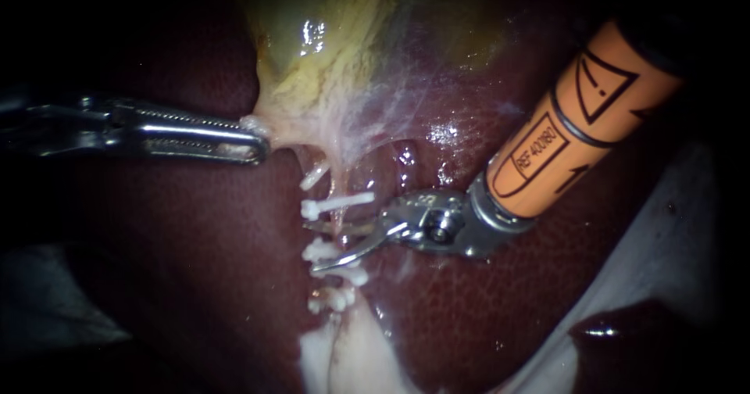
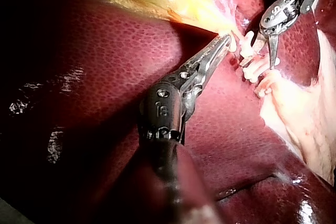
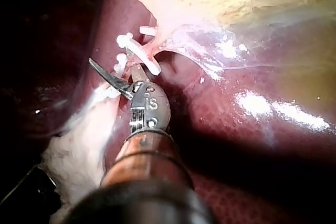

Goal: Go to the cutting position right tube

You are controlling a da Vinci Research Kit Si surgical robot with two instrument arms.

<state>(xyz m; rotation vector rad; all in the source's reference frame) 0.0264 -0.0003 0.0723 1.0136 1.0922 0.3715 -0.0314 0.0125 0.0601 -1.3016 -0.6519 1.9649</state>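
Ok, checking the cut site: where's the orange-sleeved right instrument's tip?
Endoscope view, centre: right instrument, blades open, straddles the pale tube between white clips, below the yellowish gallbladder the left instrument grips.

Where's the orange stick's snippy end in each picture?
Endoscope view: the right instrument comes in from the right, blades open among the white clips.
Left wrist view: the right instrument sits just beyond the left instrument, by the white clips.
Right wrist view: the right instrument, blades open beside the white clips.
Shared landmark: the white clips.
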